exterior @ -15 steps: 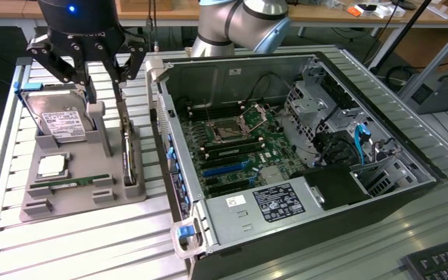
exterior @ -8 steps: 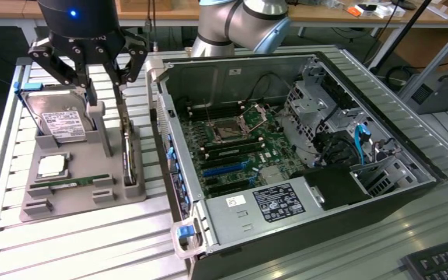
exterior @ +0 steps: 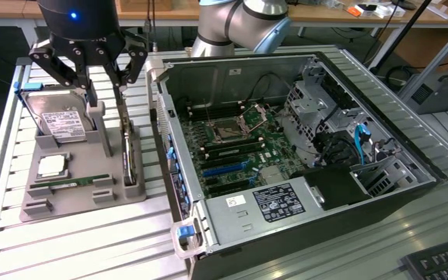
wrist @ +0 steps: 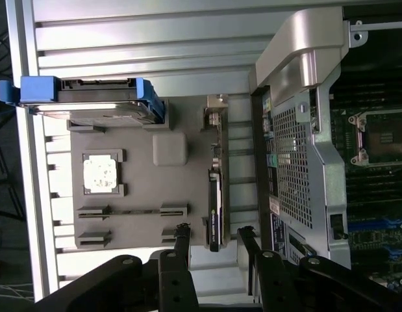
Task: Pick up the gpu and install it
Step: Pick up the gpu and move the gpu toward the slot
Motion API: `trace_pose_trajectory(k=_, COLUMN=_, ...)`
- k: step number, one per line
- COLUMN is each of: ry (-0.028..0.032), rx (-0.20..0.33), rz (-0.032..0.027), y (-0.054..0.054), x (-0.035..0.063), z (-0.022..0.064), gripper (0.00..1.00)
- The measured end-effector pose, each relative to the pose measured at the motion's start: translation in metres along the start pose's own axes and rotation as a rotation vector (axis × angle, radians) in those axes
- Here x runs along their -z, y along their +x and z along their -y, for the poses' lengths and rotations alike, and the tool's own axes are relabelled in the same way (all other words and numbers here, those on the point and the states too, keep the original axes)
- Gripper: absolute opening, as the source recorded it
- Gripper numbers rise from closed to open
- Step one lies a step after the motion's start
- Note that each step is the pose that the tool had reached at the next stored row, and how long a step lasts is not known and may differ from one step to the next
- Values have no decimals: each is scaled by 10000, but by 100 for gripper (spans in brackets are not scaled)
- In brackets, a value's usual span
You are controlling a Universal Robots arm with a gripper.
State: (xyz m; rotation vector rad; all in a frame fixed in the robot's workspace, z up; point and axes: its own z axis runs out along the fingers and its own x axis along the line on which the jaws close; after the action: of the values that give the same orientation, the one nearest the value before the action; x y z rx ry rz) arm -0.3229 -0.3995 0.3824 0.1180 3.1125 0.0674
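exterior view, gripper (exterior: 109,84) spread wide above grey tray (exterior: 76,201), gpu (exterior: 129,154) standing on edge at tray's side on the exterior view's right, just beside open computer case (exterior: 232,70), ungripped

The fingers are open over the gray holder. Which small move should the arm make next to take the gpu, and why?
Probably lower the gripper straight down over the gpu. The card stands on edge in a slot of the gray holder, and the open fingers sit one on each side of its line, apparently not yet low enough to grip it.
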Motion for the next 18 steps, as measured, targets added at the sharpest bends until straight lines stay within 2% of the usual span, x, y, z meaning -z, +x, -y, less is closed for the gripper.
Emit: trace_pose_trajectory(k=18, ry=0, rx=0, rz=-1, y=3, x=-51, z=2, gripper=42)
